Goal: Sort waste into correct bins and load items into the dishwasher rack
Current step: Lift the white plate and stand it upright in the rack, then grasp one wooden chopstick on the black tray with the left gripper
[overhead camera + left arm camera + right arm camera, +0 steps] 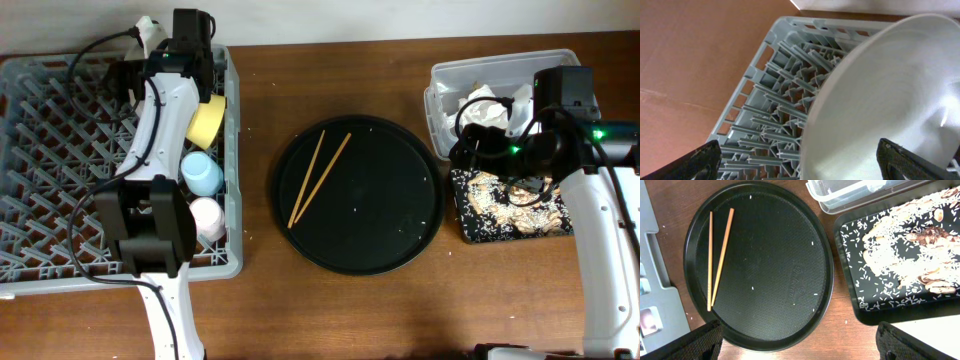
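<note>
Step now: the left gripper (800, 162) is over the rack (60, 150) with its fingers wide apart, holding nothing. The plate (890, 95) stands on edge among the pegs, between the fingers.
Right gripper (800, 345): wide open, empty, to the right of the round tray (790, 295).
Next job: I think the chopsticks (318, 180).
Chopsticks: side by side on the round tray, tips pointing toward the far edge of the table, leaning a little right.
Needs: a thin, careful pinch.
</note>
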